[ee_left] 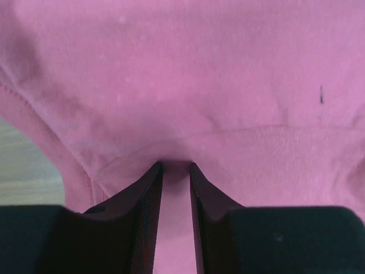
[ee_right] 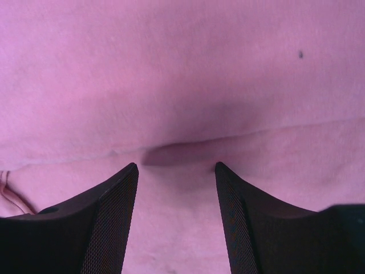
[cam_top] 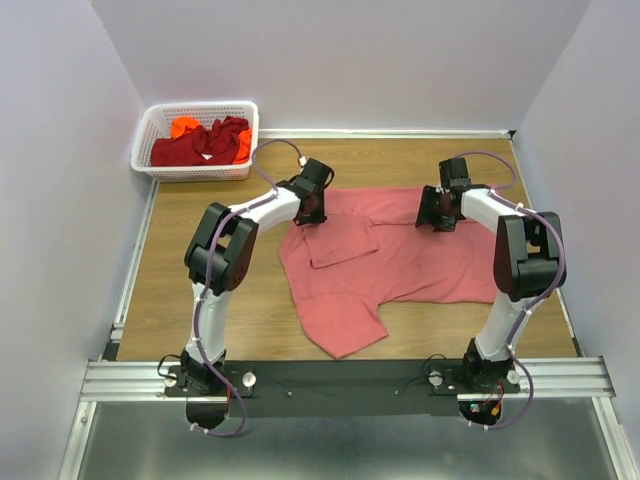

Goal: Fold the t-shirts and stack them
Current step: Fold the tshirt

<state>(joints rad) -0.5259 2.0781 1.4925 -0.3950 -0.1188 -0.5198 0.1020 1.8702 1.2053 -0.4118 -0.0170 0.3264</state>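
The large salmon-pink t-shirt [cam_top: 400,255] lies spread on the wooden table, with one part folded over near its left side. My left gripper [cam_top: 308,215] is down on the shirt's far left edge. In the left wrist view the left gripper [ee_left: 175,165] stands nearly closed, pinching puckered pink cloth [ee_left: 188,85]. My right gripper [cam_top: 437,218] is down on the shirt's far right part. In the right wrist view the right gripper [ee_right: 177,165] is partly open over a raised fold of the cloth [ee_right: 188,151]. The dark red shirt [cam_top: 200,145] and the bright orange shirt [cam_top: 185,126] lie crumpled in the basket.
A white lattice basket [cam_top: 150,135] stands at the table's far left corner. White walls enclose the table on three sides. Bare wood [cam_top: 200,200] shows left of the pink shirt and along the far edge.
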